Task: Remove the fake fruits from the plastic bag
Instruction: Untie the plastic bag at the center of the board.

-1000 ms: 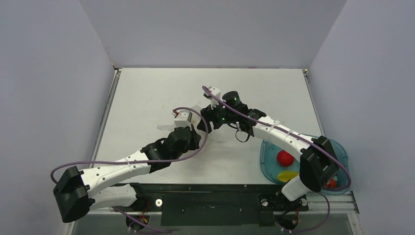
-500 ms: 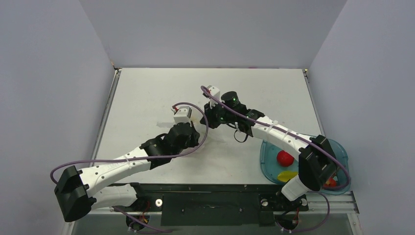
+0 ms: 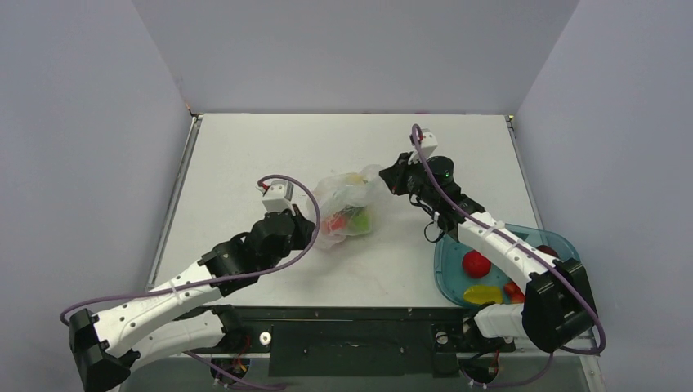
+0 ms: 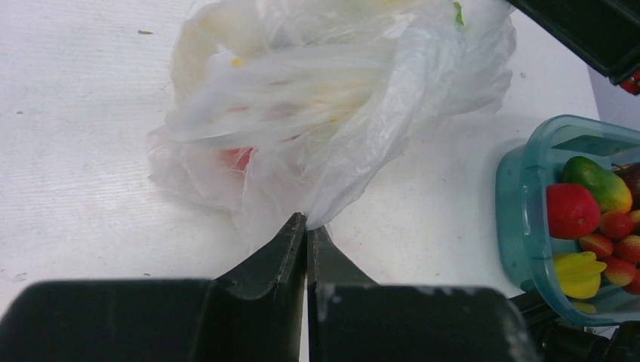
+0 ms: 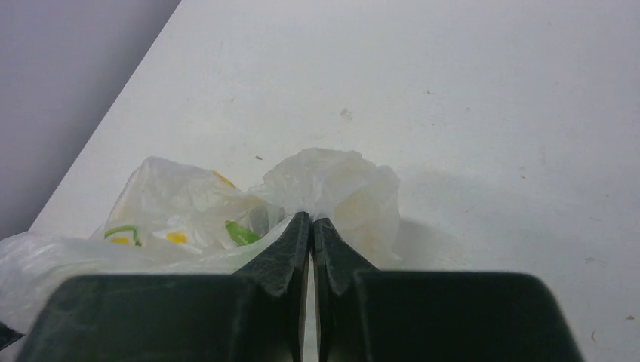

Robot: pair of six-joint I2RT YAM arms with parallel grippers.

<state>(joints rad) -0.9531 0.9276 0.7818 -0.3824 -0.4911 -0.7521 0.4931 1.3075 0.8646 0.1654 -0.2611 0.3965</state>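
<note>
The plastic bag (image 3: 353, 198) lies mid-table, stretched between my two grippers. Through its film I see fake fruits: a red one (image 3: 333, 222) and a green one (image 3: 360, 218). My left gripper (image 3: 317, 236) is shut on the bag's near-left edge; in the left wrist view its tips (image 4: 307, 222) pinch the film of the bag (image 4: 332, 98), with a red fruit (image 4: 236, 157) showing through. My right gripper (image 3: 383, 176) is shut on the bag's far-right edge; its tips (image 5: 312, 218) clamp a bunched fold of the bag (image 5: 332, 181), beside a green piece (image 5: 240, 232).
A teal translucent tray (image 3: 445, 269) stands at the near right with loose fruits in it, among them a red one (image 3: 476, 263) and a yellow one (image 3: 480, 292). The left wrist view shows the tray (image 4: 517, 219) holding several fruits. Grey walls enclose the table.
The right gripper has shut on the bag's edge and moved right. The left arm has moved a little to the left. The bag, earlier hidden under the arms, now shows spread between them.
</note>
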